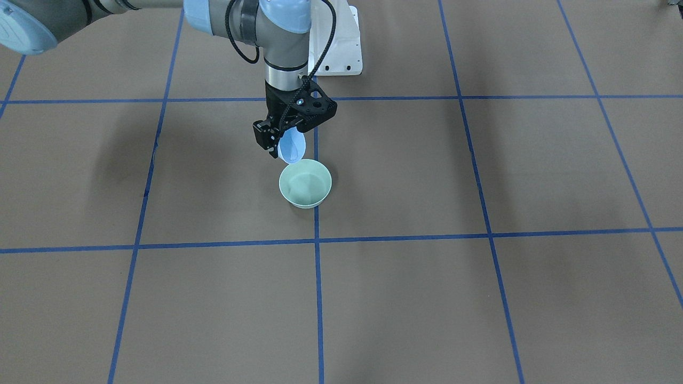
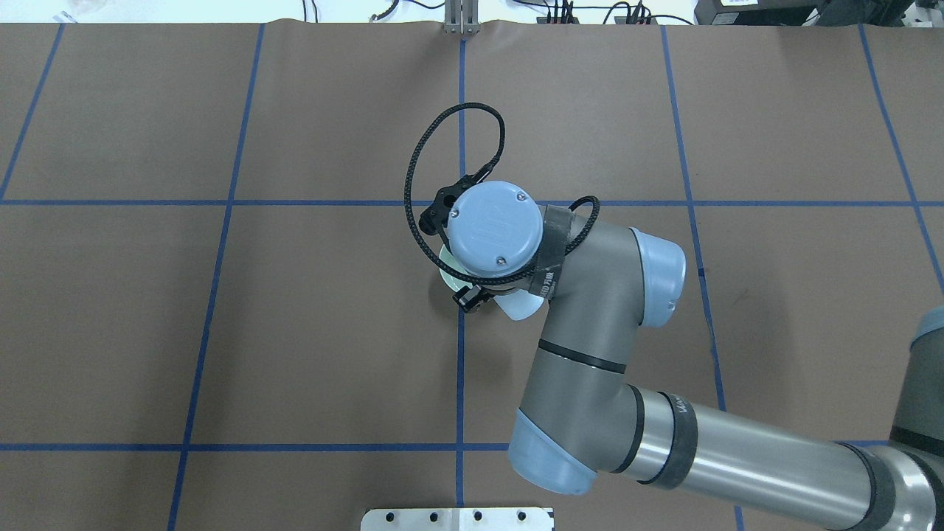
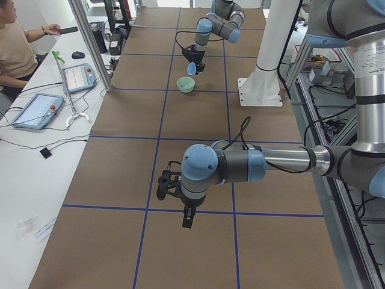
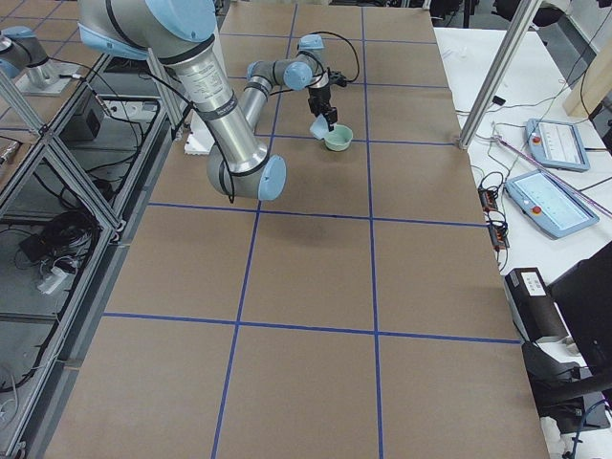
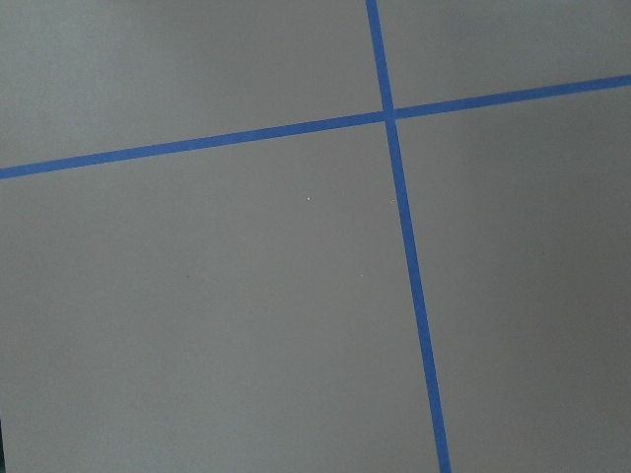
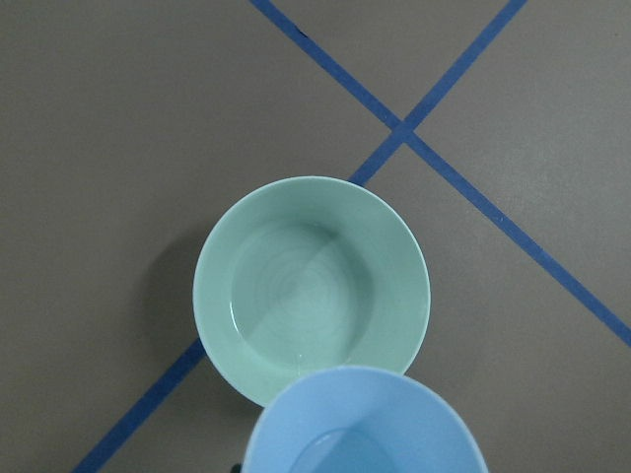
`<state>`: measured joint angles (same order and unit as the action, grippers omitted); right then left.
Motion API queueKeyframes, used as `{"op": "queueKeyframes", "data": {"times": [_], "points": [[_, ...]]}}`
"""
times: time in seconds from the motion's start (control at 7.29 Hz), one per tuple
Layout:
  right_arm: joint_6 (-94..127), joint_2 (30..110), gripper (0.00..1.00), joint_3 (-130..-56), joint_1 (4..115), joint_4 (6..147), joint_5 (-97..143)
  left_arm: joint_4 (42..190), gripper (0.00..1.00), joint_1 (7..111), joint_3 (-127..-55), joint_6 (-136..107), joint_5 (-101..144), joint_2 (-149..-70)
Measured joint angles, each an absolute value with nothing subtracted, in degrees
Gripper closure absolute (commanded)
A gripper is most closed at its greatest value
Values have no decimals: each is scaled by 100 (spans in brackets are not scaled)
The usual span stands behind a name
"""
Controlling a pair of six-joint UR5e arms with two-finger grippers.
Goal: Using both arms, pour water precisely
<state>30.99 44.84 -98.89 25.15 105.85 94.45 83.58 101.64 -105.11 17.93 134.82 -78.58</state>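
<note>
My right gripper [image 1: 277, 140] is shut around the body of a light-blue cup [image 1: 292, 148] and holds it tilted just above the rim of a green bowl [image 1: 305, 184] standing on the brown table. In the right wrist view the blue cup [image 6: 365, 424] overlaps the edge of the green bowl [image 6: 312, 286]. Faint rings show in the green bowl's bottom; I see no water in it and no stream. My left gripper [image 3: 187, 217] hangs over bare table far from the cup and the bowl; I cannot tell if it is open or shut.
Blue tape lines [image 1: 317, 240] cross the table in a grid. The white pedestal base [image 1: 336, 42] stands behind the cup and the bowl. An operator [image 3: 18, 48] sits at a side desk with tablets [image 3: 36, 108] and a metal post [image 3: 90, 42] beside the table.
</note>
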Motion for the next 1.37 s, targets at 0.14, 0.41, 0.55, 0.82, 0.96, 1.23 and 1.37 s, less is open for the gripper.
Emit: {"op": "queueKeyframes", "data": {"times": [0.14, 0.41, 0.55, 0.82, 0.96, 1.23, 1.37], "points": [[3101, 4205, 100, -9696, 2519, 10979, 9482, 8358, 0, 10186, -10509, 1793, 13482, -7857], [3102, 3684, 100, -9133, 2530, 11473, 9497, 8358, 0, 10252, -10500, 1793, 13482, -7857], [3103, 3370, 100, -8749, 2542, 11654, 9495, 8357, 0, 10267, -10497, 1793, 13482, -7859], [3080, 3007, 100, -8372, 2553, 12134, 9474, 8351, 0, 10273, -10492, 1793, 13482, -7868], [3057, 2953, 100, -8336, 2553, 12400, 9455, 8352, 0, 10274, -10490, 1793, 13482, -7871], [3035, 2879, 100, -8315, 2560, 12887, 9417, 8366, 0, 10274, -10488, 1793, 13482, -7875], [3022, 2769, 100, -8304, 2563, 13236, 9379, 8370, 0, 10274, -10488, 1793, 13482, -7875]]}}
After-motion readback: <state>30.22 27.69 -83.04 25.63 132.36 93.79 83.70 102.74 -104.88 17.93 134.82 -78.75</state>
